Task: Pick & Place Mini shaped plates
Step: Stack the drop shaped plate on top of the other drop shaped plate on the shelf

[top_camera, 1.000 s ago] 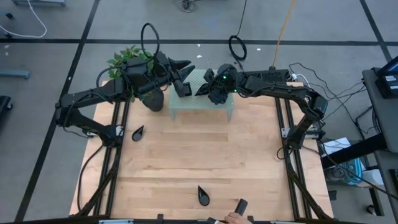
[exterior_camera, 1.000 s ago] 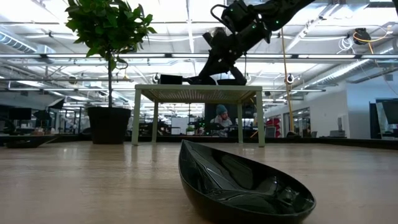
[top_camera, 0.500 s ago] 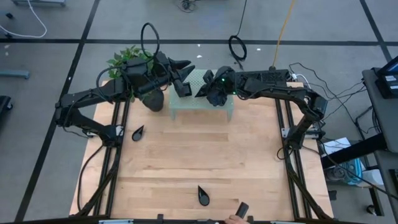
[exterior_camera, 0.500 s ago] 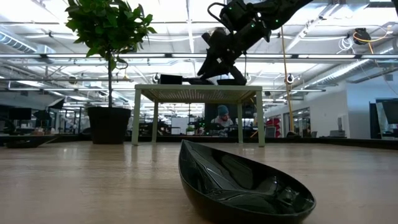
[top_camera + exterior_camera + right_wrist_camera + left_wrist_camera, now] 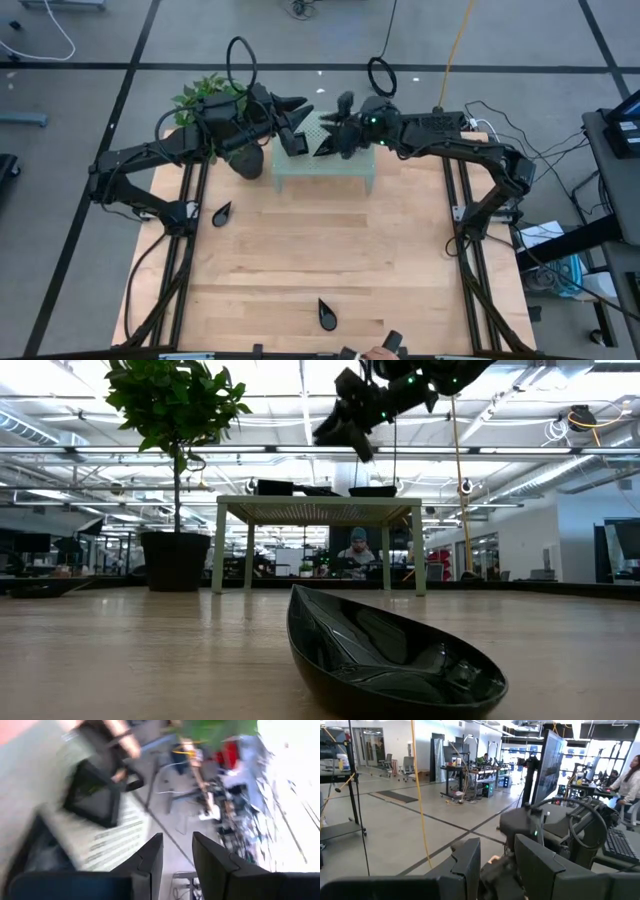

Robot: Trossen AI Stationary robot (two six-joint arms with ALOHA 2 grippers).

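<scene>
A pale green stand [image 5: 325, 168] at the table's far edge carries black mini shaped plates [image 5: 372, 490]; the right wrist view shows a square one [image 5: 92, 795] lying flat on its slatted top. My right gripper [image 5: 338, 118] hovers open above the stand, clear of the plates [image 5: 340, 438]. My left gripper [image 5: 293, 108] stays level over the stand's left end, open and holding nothing [image 5: 497, 865]. Two teardrop plates rest on the wooden table, one at the left [image 5: 221, 213] and one near the front edge [image 5: 327, 314], the latter filling the low view [image 5: 390, 660].
A potted plant [image 5: 245, 158] stands just left of the stand, under my left arm. A person's hand [image 5: 375, 351] shows at the table's near edge. The middle of the wooden table [image 5: 330, 240] is bare boards.
My right gripper has opened, risen from the stand's top and rolled at the wrist. The plate it had lowered stays on the stand. My left arm has kept still.
</scene>
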